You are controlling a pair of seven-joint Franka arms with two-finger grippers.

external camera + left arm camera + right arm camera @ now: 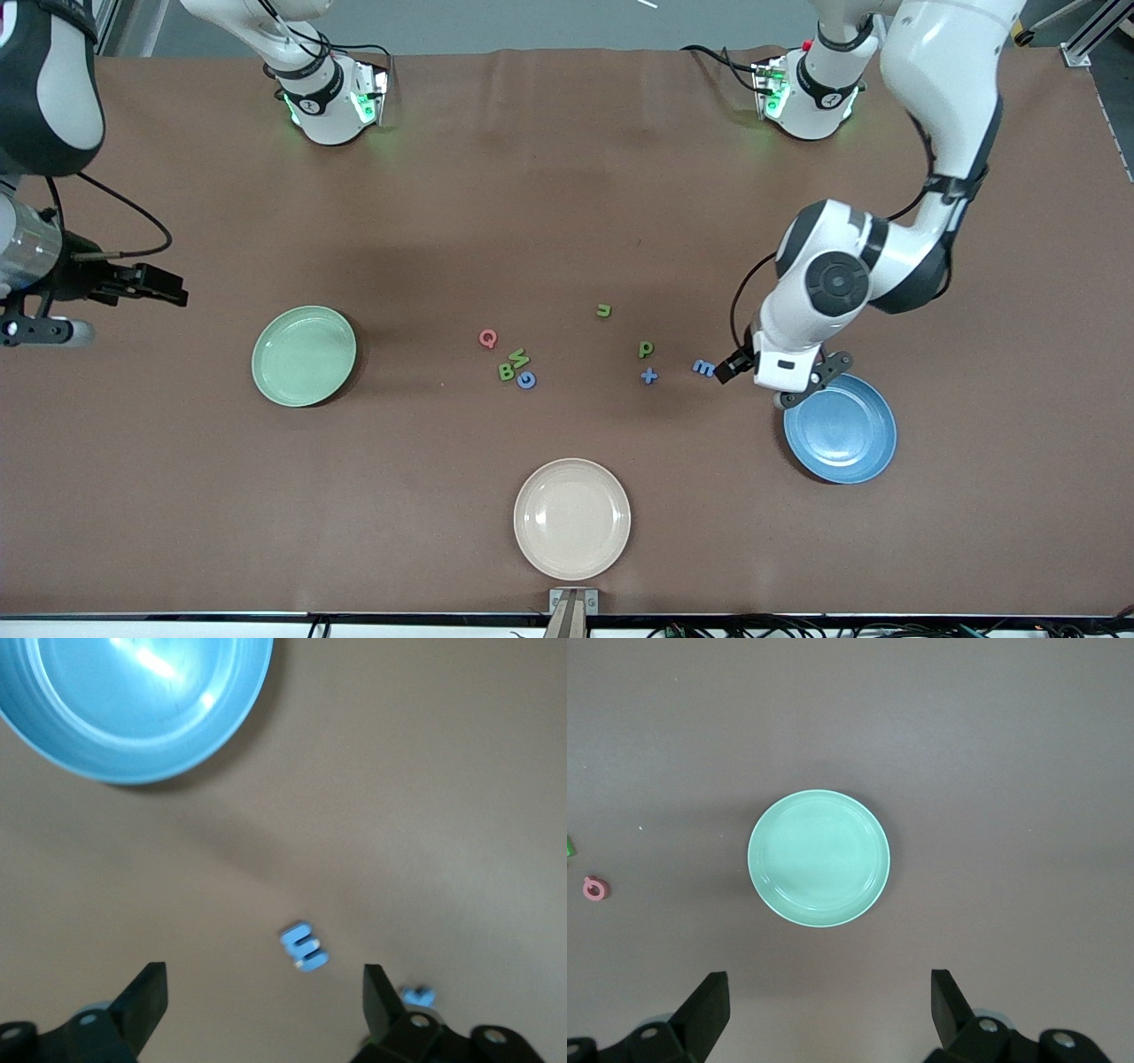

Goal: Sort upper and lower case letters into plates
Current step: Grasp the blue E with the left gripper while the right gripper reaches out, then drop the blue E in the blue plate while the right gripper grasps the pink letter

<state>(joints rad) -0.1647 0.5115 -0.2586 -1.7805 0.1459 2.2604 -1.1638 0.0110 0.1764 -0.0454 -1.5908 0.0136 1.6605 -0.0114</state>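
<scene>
Here we are at the very start of the sort, with all three plates bare and every letter loose on the brown table (567, 195). The left gripper (264, 992) hangs low with its two black fingers spread wide and nothing between them, and the small blue foam letter m (704, 368) lies flat on the table just ahead of the gap in the left wrist view, not yet between the tips. That looks like the pick in hand: the next move calls for easing forward and down so the fingers straddle the little piece, then closing squarely on its thin edges, which leave little to grip. The round mid-blue rimmed plate (840, 429) sits just beside this gripper toward the left arm's end of the table, a short carry away. Near the m lie a blue x (649, 376) and a green p (646, 349), with a green n (603, 310) farther from the front camera. Toward the right arm's end lies a cluster: pink Q (487, 338), green B (506, 372), green letter (519, 358) and blue round letter (526, 380). The right gripper (830, 1001) moves high up, off to the side of the round pale mint-green plate (304, 355), fingers wide apart and empty. The beige plate (572, 518) sits nearest the camera.
</scene>
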